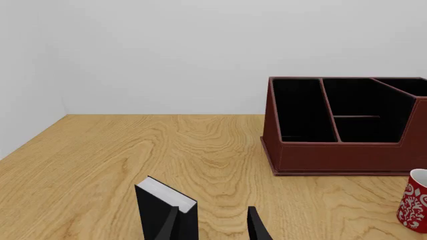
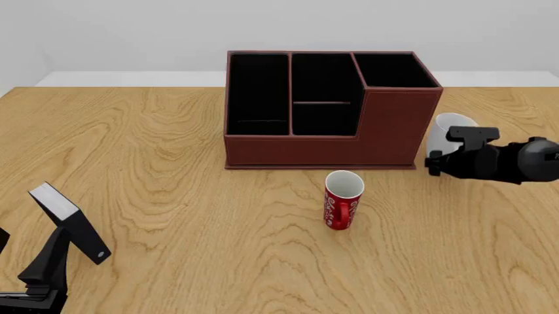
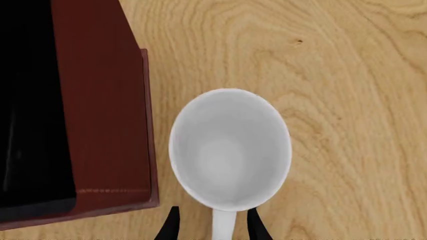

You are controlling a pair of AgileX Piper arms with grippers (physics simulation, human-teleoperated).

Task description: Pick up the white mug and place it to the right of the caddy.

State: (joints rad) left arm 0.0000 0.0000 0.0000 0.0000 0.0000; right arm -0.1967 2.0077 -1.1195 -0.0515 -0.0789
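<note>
The white mug (image 2: 447,127) stands upright on the table just right of the reddish-brown caddy (image 2: 384,131). From above, in the right wrist view, the mug (image 3: 230,150) shows its open mouth beside the caddy's wall (image 3: 100,100). My right gripper (image 2: 450,150) is over the mug's near side. Its fingers straddle the mug's handle (image 3: 223,225) with small gaps on both sides, jaws open. My left gripper (image 2: 44,268) is open and empty at the near left of the table. The caddy also shows in the left wrist view (image 1: 347,150).
A red mug with white lettering (image 2: 342,199) stands in front of the caddy; it also shows in the left wrist view (image 1: 415,202). A small black-and-white slanted block (image 2: 70,222) sits right by my left gripper (image 1: 213,227). A white wall rises behind the table.
</note>
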